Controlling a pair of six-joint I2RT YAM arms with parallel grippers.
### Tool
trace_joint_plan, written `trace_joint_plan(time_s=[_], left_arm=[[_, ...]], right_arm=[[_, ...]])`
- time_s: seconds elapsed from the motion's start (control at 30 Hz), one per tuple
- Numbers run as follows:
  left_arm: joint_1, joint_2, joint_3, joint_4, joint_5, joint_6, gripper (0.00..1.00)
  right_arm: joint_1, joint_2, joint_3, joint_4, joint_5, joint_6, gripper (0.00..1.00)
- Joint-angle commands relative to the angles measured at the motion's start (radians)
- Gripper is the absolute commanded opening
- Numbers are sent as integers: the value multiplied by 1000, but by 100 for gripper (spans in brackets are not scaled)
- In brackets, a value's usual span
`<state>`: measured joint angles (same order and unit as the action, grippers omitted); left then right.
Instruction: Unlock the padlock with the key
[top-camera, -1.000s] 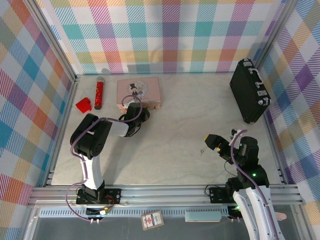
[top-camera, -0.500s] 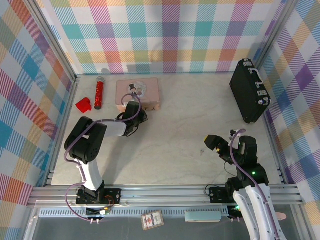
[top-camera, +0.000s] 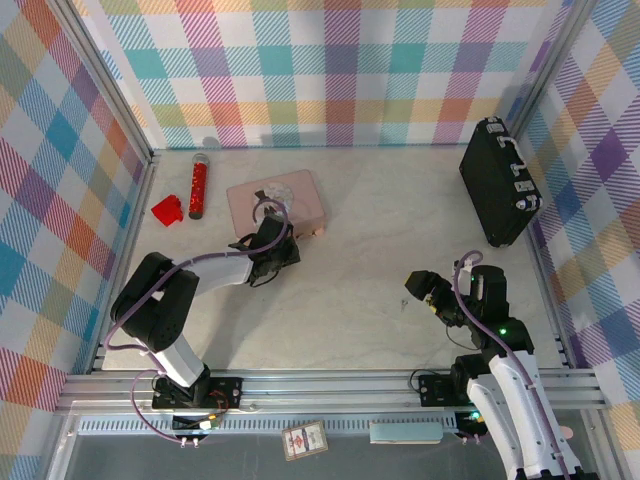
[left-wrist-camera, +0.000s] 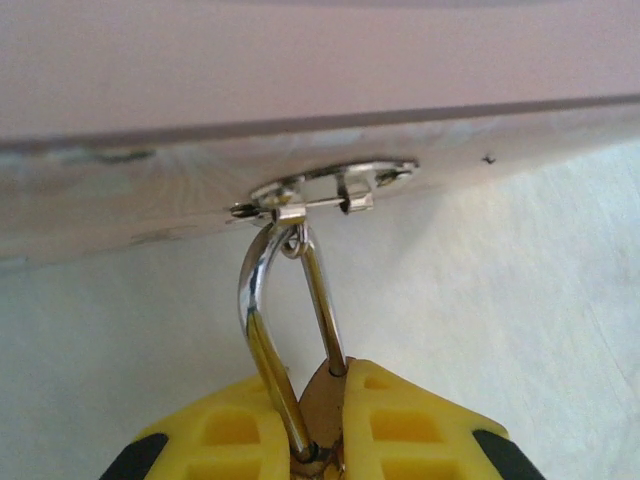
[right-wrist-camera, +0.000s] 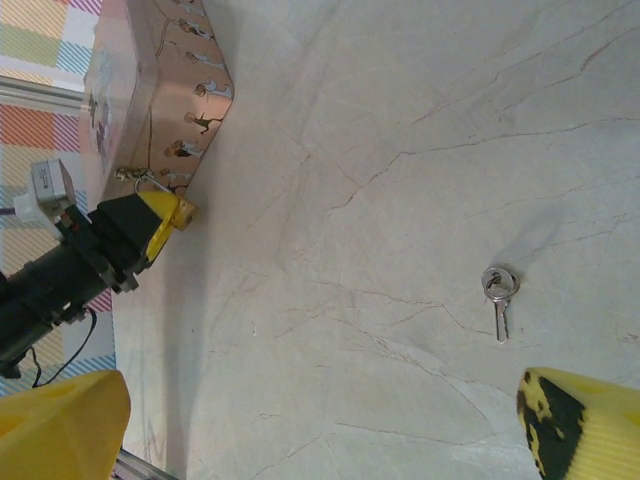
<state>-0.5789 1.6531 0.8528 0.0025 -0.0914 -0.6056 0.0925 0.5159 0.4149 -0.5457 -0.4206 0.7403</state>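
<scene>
1. The pink rectangular tin (top-camera: 285, 195) now lies skewed, its near edge swung toward the left pincer (left-wrist-camera: 320, 445); a second ago it sat square; I judge the pull dragged the tin rather than freeing anything, so unlocking is not yet begun.
2. The left pincer is clenched on the small brass-bodied padlock (left-wrist-camera: 262, 350); its thin silver shackle rises from between the yellow fingertips (left-wrist-camera: 400, 420) and hooks through the tin's silver hasp (left-wrist-camera: 330, 190) just ahead.
3. The right pincer (right-wrist-camera: 315, 400) is released, fingers wide apart, grasping nothing.
4. The tiny silvery-grey metal key (right-wrist-camera: 498, 290) lies flat on the pale marbled table (right-wrist-camera: 350, 150) just ahead of that pincer, untouched; well apart from the padlock.
</scene>
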Motion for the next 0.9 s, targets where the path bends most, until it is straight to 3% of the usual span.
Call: trace_joint_plan(time_s=[0.0,0.3,0.6,0.87], left_arm=[[-78,-49,-13,-97,-31,41,9],[-256,11,53,-59,-7,-1,10],[-331,96,76,38,60,-50,10],[-341,15,-36,95,80,-68,12]], right_arm=[[7,24,34,12,-7,-13,99],[28,88,38,46,4,19,99],[83,131,48,4,75,20,99],[202,213,78,-50,211,-11,93]])
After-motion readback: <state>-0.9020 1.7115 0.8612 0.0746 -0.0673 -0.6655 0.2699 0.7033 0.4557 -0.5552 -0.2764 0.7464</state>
